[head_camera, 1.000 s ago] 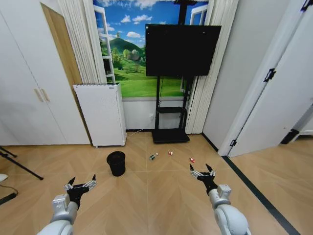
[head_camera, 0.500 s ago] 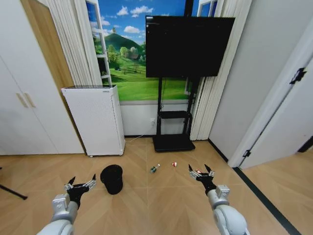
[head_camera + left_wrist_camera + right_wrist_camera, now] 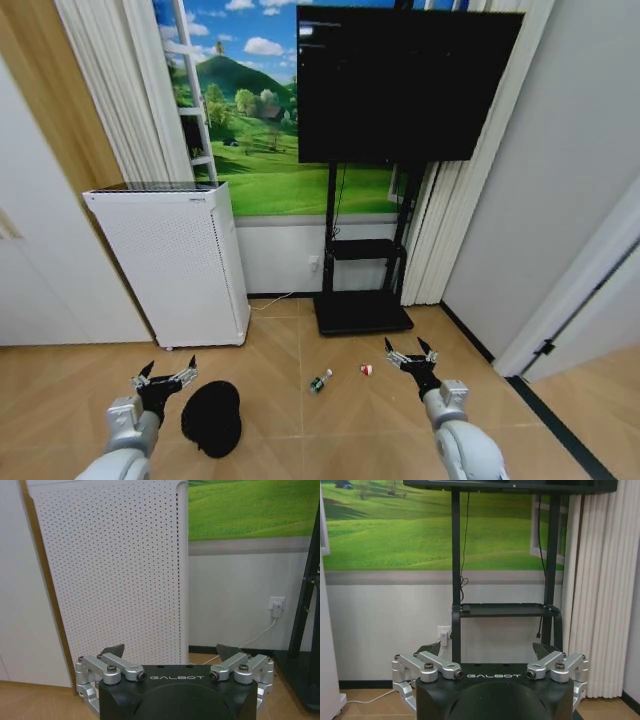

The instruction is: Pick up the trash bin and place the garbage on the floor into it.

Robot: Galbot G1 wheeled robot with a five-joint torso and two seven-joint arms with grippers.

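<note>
The black trash bin [image 3: 212, 417] stands on the tan parquet floor [image 3: 300, 440] just right of my left gripper [image 3: 165, 374], which is open and held above the floor. Garbage lies ahead: a clear bottle with a green label [image 3: 319, 381] and a small red-and-white piece [image 3: 367, 370]. My right gripper [image 3: 408, 352] is open, hovering right of that piece. The left wrist view has the left gripper [image 3: 170, 652] open and facing the white perforated box. The right wrist view has the right gripper [image 3: 487, 650] open and facing the TV stand.
A tall white perforated appliance [image 3: 172, 262] stands against the wall at left. A black TV on a stand [image 3: 365, 300] is straight ahead, with curtains [image 3: 440, 250] to its right. A dark border strip [image 3: 555, 425] runs along the floor at right.
The camera has moved forward: the wall, appliance and TV loom larger, and the bin and garbage sit lower in view, closer to my grippers. Both grippers stay open in the same pose.
</note>
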